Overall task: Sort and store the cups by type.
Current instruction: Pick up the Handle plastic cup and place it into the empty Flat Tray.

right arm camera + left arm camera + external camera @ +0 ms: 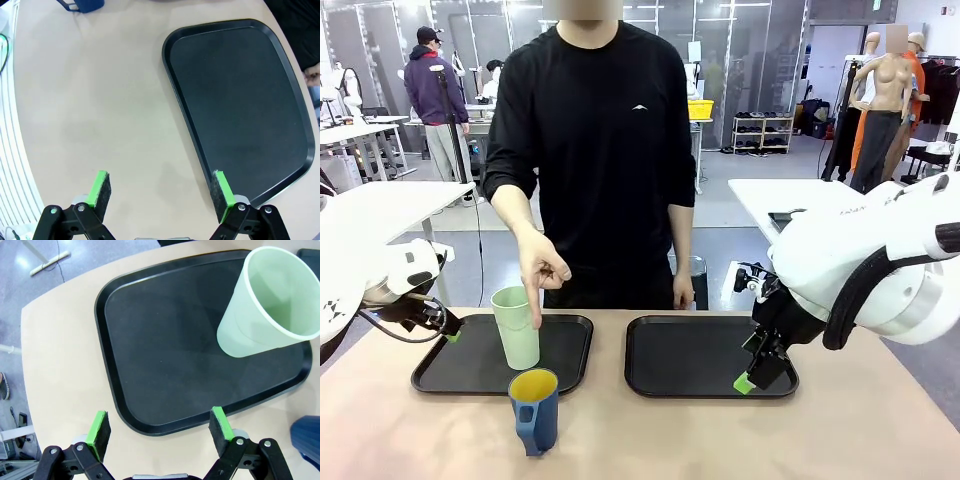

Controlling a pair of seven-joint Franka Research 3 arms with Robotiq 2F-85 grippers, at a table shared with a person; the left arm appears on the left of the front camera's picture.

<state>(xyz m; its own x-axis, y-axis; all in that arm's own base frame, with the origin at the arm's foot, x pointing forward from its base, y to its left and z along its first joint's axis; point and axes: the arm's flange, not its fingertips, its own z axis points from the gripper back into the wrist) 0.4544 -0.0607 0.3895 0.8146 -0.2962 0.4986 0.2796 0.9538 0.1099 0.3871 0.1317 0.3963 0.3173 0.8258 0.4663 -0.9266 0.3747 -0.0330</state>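
Sharing the table [880, 420] with a person is judged the main hazard. Any sweep across the middle could be met by an arm or sleeve from the far side.

Left tray [450, 365]: its raised lip could be clipped by a low approach, and the whole tray shoved. Right tray [690, 365]: same lip risk. It is judged the likely home for the mug if the types are to be kept apart.

Tumbler [517, 330]: stood upright on the right part of the left tray, with the person's hand [542, 268] resting at its rim. It is tall, light and tapered, so it is expected to tip if nudged high up. Fingers could be pinched if it is reached for now.

Mug [535, 408]: set on bare table just in front of the left tray's near right corner, yellow inside up, handle turned toward the robot's side. It sits between the two arms, so a clash is possible if both are sent in. A grip on the rim could slip; a knock could slide it toward the robot's side of the table.

Left gripper [160, 425]: jaws spread wide, nothing held or touched, hung over the left tray's left edge, well apart from the tumbler.

Right gripper [162, 187]: jaws spread apart, nothing held, poised above the right tray's near right corner. Contact with the lip cannot be told.
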